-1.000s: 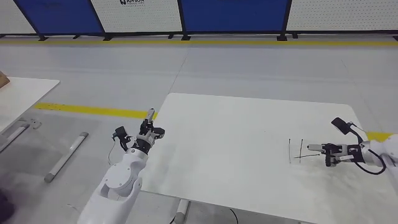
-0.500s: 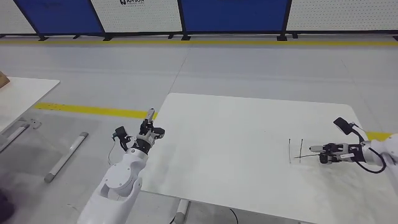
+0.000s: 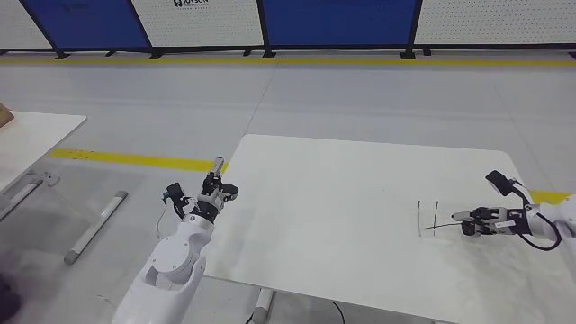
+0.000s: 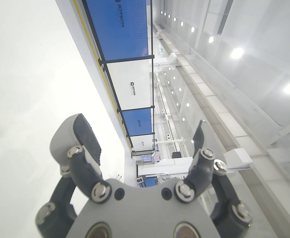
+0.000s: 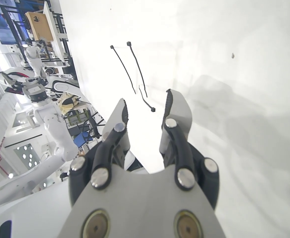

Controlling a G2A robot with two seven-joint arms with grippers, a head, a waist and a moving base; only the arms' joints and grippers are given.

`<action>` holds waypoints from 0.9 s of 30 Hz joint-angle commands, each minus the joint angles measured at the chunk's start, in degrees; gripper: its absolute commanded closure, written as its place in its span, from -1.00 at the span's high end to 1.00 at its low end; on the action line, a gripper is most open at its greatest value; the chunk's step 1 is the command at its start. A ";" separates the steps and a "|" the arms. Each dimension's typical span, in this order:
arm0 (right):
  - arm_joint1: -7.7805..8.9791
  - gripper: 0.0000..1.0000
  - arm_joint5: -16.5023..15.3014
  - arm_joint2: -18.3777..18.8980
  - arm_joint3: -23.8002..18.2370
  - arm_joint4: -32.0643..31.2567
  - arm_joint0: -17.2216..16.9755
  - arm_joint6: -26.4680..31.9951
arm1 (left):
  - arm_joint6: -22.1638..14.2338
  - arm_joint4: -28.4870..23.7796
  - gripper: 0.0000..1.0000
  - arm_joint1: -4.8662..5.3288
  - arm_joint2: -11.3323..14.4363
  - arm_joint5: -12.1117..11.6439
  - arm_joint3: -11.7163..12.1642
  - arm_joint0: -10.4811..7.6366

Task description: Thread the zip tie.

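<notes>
Three black zip ties lie flat on the white desk (image 3: 342, 198) near its right end. Two of them, the outer zip tie (image 5: 123, 69) and the middle zip tie (image 5: 137, 69), lie side by side and nearly parallel, a narrow gap between them, with their square heads at the same end. The third zip tie (image 5: 147, 104) lies crosswise to that pair in the top view (image 3: 447, 226); its thin end meets the middle zip tie and its head points toward the right arm. The right fingers (image 5: 179, 110) sit low over the desk just beside this tie and are spread apart with nothing between their pads. In the right wrist view the tie's head lies on the desk in the gap in front of the fingertips; whether either finger touches it cannot be told. The left fingers (image 4: 85, 134) are opened wide and empty, held beside the desk's left edge (image 3: 216, 178), well apart from all three ties.
</notes>
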 commanded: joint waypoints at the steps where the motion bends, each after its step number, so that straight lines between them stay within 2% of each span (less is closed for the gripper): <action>1: -0.12 -0.46 0.00 -0.10 0.33 -0.06 0.11 0.01 | 0.00 0.00 1.00 0.00 0.00 0.00 0.00 0.00; 4: -0.32 -0.60 -0.04 -0.26 0.90 -0.14 0.31 0.03 | 0.00 0.00 1.00 0.00 0.00 0.00 0.00 0.00; 6: -0.44 -0.56 -0.13 -0.32 1.31 -0.19 0.48 0.06 | 0.00 0.00 1.00 0.00 0.00 0.00 0.00 0.00; 9: -0.60 -0.60 -0.19 -0.38 1.78 -0.26 0.70 0.08 | 0.00 0.00 1.00 0.00 0.00 0.00 0.00 0.00; 14: -0.83 -0.92 -0.31 -0.47 2.33 -0.43 0.97 0.18 | 0.00 0.00 1.00 0.00 0.00 0.00 0.00 0.00; 16: -0.90 -0.92 -0.38 -0.47 2.51 -0.40 1.04 0.26 | 0.00 0.00 1.00 0.00 0.00 0.00 0.00 0.00; 18: -0.96 -1.00 -0.47 -0.47 2.67 -0.45 1.12 0.29 | 0.00 0.00 1.00 0.00 0.00 0.00 0.00 0.00; 23: -1.09 -1.00 -0.87 -0.42 3.04 -0.53 1.25 0.47 | 0.00 0.00 1.00 0.00 0.00 0.00 0.00 0.00; 27: -0.99 -1.00 -2.86 0.30 3.34 0.98 1.16 2.03 | 0.00 0.00 1.00 0.00 0.00 0.00 0.00 0.00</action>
